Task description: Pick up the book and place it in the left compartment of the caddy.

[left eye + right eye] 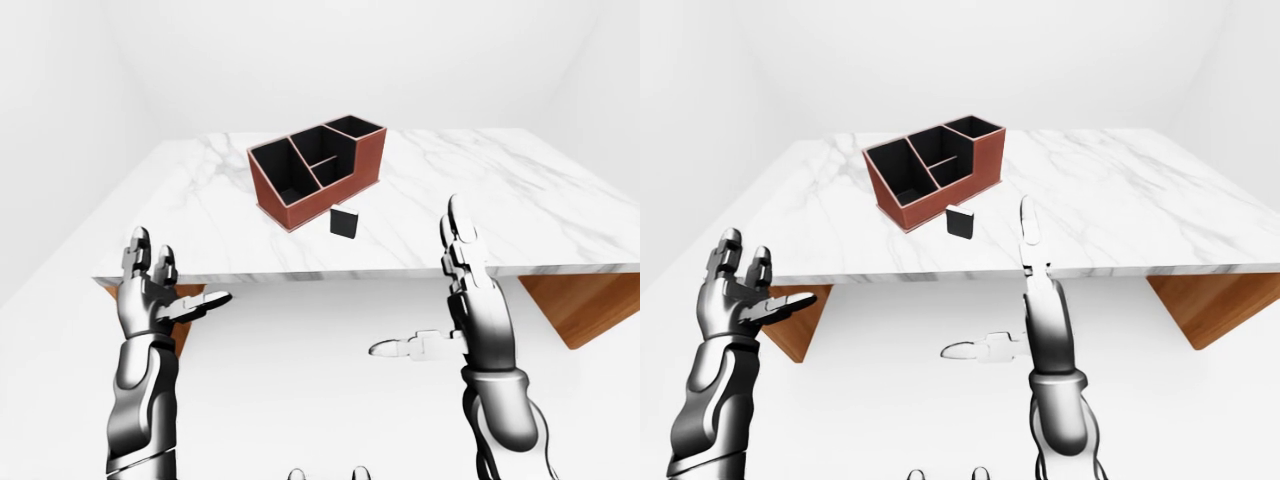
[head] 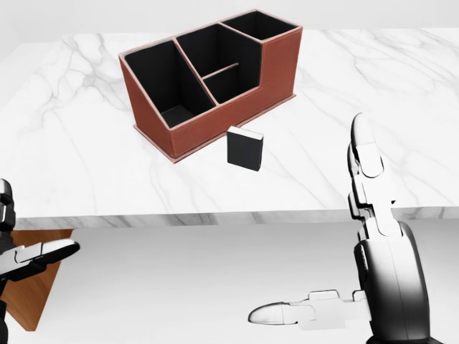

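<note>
A small black book (image 2: 244, 148) stands upright on the white marble table (image 2: 86, 158), just below the caddy in the head view. The caddy (image 2: 278, 72) is reddish-brown with black insides and several compartments; its left compartment (image 2: 163, 89) is the largest and holds nothing. My left hand (image 1: 180, 270) is open and empty at the lower left, below the table's near edge. My right hand (image 1: 415, 280) is open and empty with its fingers pointing up, to the lower right of the book and apart from it.
The table's near edge (image 1: 350, 272) runs across the picture between my hands and the book. Brown wooden supports show under the table at the right (image 1: 575, 310) and the left (image 1: 190, 300). White walls and floor surround the table.
</note>
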Robot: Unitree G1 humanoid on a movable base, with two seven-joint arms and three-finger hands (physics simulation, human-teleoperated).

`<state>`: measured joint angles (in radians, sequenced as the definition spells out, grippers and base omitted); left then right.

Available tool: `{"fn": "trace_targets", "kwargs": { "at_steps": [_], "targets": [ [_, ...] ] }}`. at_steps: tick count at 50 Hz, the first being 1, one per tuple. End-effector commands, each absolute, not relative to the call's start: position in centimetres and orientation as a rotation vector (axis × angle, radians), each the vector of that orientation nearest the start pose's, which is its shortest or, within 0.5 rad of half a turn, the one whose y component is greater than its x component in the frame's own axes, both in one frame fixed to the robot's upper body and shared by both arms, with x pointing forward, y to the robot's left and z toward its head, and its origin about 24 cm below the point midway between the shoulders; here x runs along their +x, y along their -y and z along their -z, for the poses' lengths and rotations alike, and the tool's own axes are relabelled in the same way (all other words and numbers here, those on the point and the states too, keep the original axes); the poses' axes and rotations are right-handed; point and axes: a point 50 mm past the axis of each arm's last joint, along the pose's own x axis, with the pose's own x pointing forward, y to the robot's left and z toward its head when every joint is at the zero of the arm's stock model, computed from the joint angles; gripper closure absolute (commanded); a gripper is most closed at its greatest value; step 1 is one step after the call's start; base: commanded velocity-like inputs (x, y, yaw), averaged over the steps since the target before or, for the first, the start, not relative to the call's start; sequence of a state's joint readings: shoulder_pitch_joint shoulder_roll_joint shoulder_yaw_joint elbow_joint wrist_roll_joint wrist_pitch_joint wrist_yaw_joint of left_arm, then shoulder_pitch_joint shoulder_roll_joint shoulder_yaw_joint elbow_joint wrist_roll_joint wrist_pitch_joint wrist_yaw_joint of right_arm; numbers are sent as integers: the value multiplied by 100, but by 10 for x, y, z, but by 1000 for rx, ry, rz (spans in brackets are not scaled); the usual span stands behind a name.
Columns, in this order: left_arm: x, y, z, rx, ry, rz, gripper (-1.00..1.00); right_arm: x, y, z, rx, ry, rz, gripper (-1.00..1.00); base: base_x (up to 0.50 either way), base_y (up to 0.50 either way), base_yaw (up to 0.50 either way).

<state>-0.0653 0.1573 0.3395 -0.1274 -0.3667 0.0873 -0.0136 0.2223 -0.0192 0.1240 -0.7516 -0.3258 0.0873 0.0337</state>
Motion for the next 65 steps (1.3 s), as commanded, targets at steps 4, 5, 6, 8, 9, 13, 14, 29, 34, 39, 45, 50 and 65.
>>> {"fn": "trace_targets", "kwargs": {
  "at_steps": [4, 5, 6, 8, 9, 13, 14, 29, 34, 39, 45, 50, 65],
  "targets": [
    [252, -252, -96, -210, 191, -252, -100, 188, 138, -154, -302, 438, 6, -100, 0, 50, 0],
    [252, -252, -96, -210, 190, -252, -100, 187, 137, -156, -300, 451, 5, -100, 0, 50, 0],
    [252, -251, -96, -210, 189, -251, -100, 187, 137, -157, -299, 453, 5, -100, 0, 50, 0],
    [253, -251, -94, -210, 184, -249, -100, 188, 137, -154, -297, 440, 6, -100, 0, 50, 0],
    [253, -251, -94, -210, 185, -249, -100, 188, 138, -153, -296, 437, 6, -100, 0, 50, 0],
    [253, -251, -94, -210, 182, -248, -100, 190, 138, -153, -278, 434, 6, -100, 0, 37, 0],
    [253, -251, -94, -210, 184, -248, -100, 189, 140, -154, -240, 441, 19, -100, 0, 0, 0],
    [251, -250, -97, -207, 197, -251, -100, 190, 143, -151, -199, 428, 20, -100, 24, 0, 0],
    [251, -251, -97, -208, 196, -253, -100, 190, 144, -148, -199, 413, 23, -100, 50, 0, 0],
    [251, -251, -97, -213, 196, -251, -100, 189, 144, -148, -203, 410, 24, -100, 50, 0, 0],
    [251, -251, -97, -213, 196, -250, -100, 189, 143, -149, -213, 413, 18, -100, 50, 0, 0],
    [252, -251, -96, -214, 191, -249, -100, 189, 143, -147, -214, 407, 16, -100, 50, 0, 0],
    [250, -252, -99, -216, 205, -250, -100, 188, 142, -148, -223, 412, 12, -100, 50, 0, 0]
  ]
}}
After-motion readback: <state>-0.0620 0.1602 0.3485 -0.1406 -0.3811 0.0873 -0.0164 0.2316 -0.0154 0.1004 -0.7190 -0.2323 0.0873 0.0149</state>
